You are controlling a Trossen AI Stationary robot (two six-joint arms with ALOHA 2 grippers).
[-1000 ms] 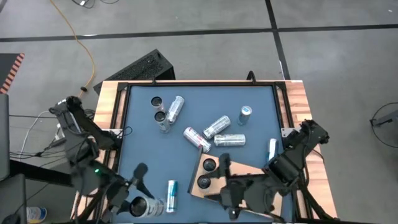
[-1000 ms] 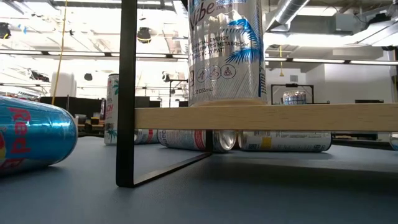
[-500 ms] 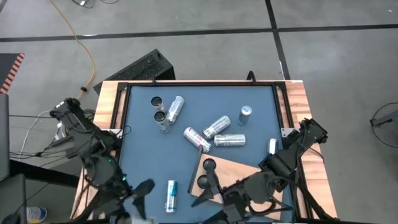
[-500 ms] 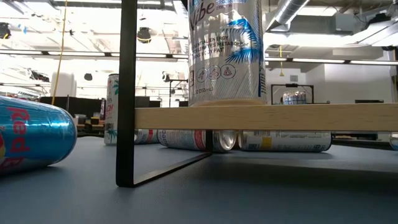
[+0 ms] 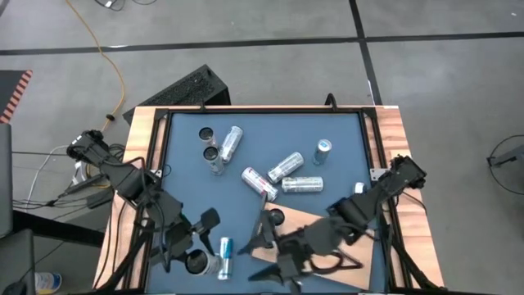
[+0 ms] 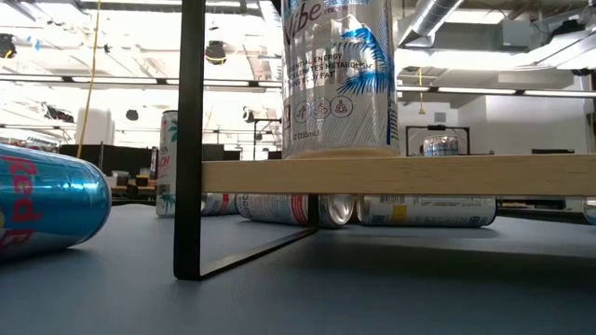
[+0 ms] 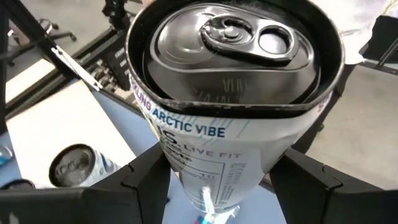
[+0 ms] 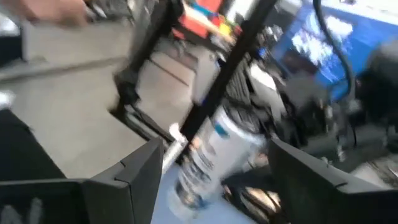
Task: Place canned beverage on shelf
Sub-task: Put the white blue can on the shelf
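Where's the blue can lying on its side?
In the high view the blue can lies near the table's front edge, left of the shelf, beside the left gripper.

Open lanes along the far edge and left-middle; centre and near-right crowded

The tabletop (image 5: 270, 123) lies bare along its far rail and in the left-middle stretch. Two upright cans (image 5: 209, 143) with a lying one (image 5: 232, 141) block the far left. Three lying cans (image 5: 285, 166) and an upright can (image 5: 323, 148) fill the centre. The right arm (image 5: 360, 209) spreads over the shelf (image 6: 419, 175), where a standing can (image 6: 340, 74) and a black post (image 6: 191, 140) narrow the way (the gap under the board is low). Near-left, a lying blue can (image 5: 225, 256) sits just beside the left gripper (image 7: 214, 186) and the can (image 7: 230, 74) it clamps.
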